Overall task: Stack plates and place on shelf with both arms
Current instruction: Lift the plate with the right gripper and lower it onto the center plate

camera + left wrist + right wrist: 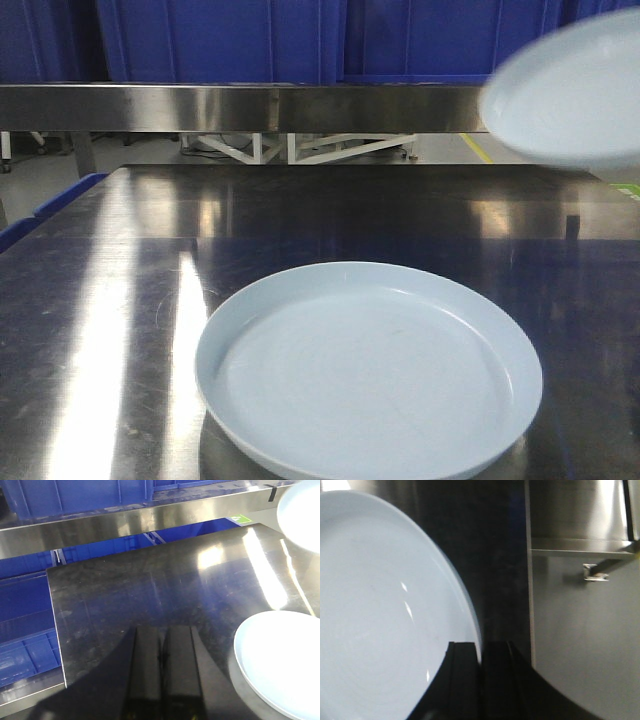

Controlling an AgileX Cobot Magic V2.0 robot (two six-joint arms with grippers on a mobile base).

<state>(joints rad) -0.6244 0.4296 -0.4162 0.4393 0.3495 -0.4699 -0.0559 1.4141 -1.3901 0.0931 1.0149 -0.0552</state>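
One pale bluish-white plate (370, 365) lies flat on the dark steel tabletop, near the front; it also shows at the lower right of the left wrist view as the plate (282, 662). A second plate (570, 90) is held tilted in the air at the upper right, blurred. My right gripper (481, 652) is shut on that plate's rim (390, 615), one finger over the inside and one outside. My left gripper (162, 642) is shut on nothing, high over the table to the left of the lying plate. The shelf (240, 108) runs across the back as a brushed steel rail.
Big blue crates (220, 40) stand on the shelf. More blue crates (25, 630) sit beyond the table's left edge. The table's right edge (529, 580) drops to a grey floor. A white frame (300, 148) stands behind, under the shelf.
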